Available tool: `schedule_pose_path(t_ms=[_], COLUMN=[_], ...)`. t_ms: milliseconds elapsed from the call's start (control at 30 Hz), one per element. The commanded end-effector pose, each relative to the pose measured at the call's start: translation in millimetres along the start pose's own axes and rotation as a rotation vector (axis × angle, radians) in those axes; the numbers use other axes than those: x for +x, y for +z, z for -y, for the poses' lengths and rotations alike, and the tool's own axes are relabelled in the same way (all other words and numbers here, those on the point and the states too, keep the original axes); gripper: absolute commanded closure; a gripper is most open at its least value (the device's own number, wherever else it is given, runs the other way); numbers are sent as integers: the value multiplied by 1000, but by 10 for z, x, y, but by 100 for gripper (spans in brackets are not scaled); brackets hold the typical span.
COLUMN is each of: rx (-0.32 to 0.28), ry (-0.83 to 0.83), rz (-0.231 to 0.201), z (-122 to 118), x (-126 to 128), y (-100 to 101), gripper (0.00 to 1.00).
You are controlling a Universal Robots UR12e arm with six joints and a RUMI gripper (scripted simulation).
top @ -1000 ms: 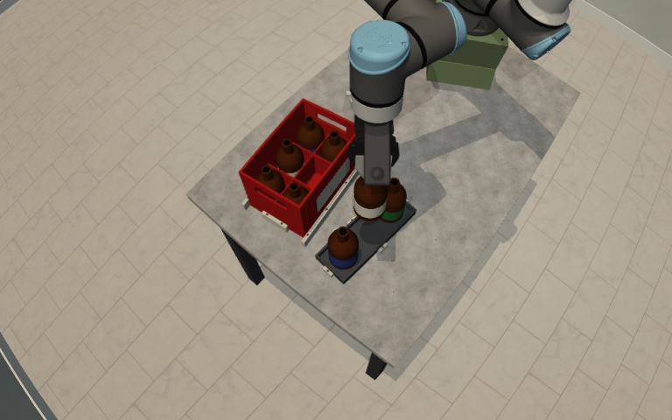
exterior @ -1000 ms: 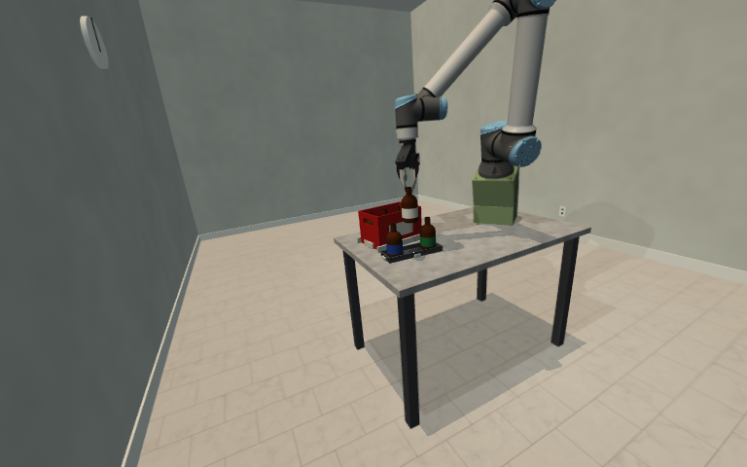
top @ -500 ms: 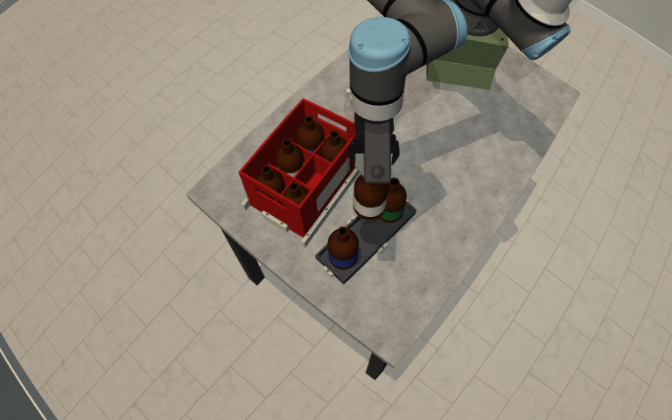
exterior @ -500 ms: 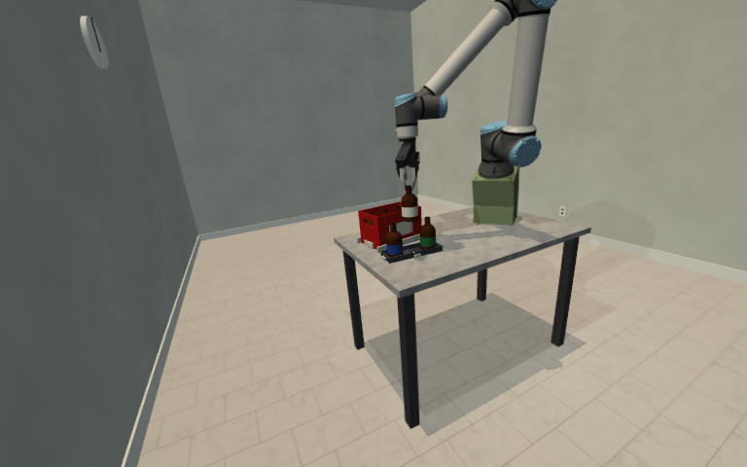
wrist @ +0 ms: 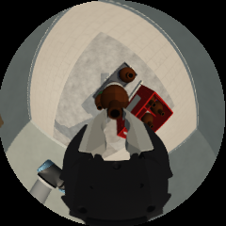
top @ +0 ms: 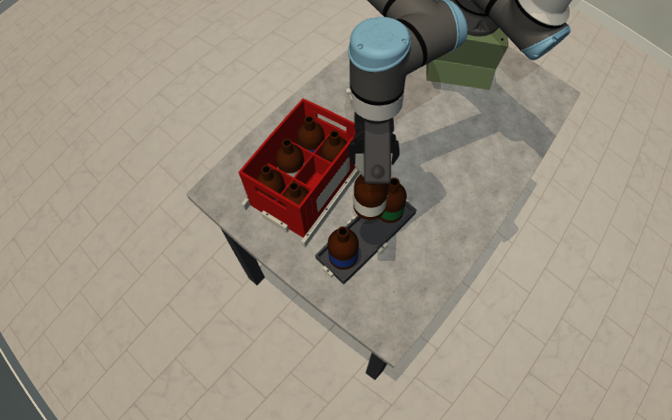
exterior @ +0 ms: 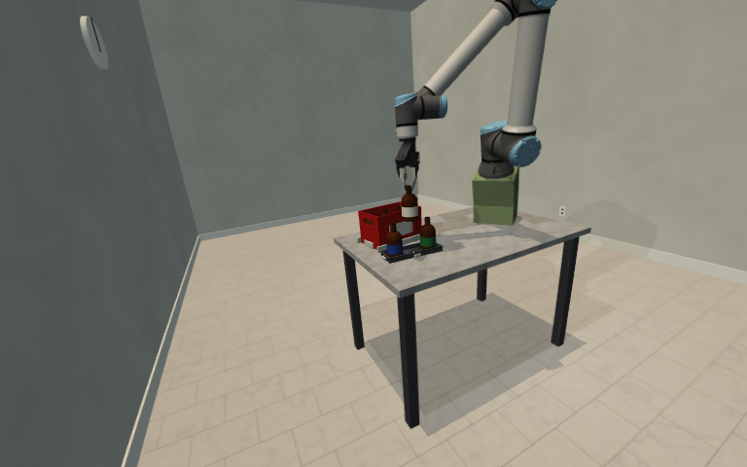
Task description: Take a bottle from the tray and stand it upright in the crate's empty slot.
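My gripper (top: 376, 174) is shut on the neck of a brown bottle with a white label (top: 369, 199) and holds it upright, lifted above the dark tray (top: 366, 239). In the exterior view the gripper (exterior: 408, 182) holds this bottle (exterior: 409, 205) clearly above the tray, beside the red crate (exterior: 380, 222). The wrist view shows the bottle (wrist: 112, 100) between my fingers. A blue-label bottle (top: 342, 247) and a green-label bottle (top: 395, 199) stand in the tray. The red crate (top: 297, 164) holds several bottles. Its empty slot (top: 314, 170) is on the side next to the tray.
The arm's green base block (top: 467, 59) stands at the table's far end. The crate and the tray sit side by side near one end of the table (exterior: 458, 245). The table edge lies close in front of the tray.
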State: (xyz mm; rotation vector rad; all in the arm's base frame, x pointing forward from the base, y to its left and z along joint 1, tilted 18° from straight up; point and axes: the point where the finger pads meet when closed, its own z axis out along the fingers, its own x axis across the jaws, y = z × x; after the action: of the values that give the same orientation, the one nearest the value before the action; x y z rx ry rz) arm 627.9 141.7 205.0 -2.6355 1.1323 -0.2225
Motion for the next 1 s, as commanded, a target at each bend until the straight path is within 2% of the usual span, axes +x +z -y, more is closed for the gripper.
schedule_pose_path(t_ms=[0, 967], rx=[1, 1], ry=[0, 0], rz=[-1, -1], z=[6, 6], x=[5, 5], y=[-7, -33], gripper=[100, 100])
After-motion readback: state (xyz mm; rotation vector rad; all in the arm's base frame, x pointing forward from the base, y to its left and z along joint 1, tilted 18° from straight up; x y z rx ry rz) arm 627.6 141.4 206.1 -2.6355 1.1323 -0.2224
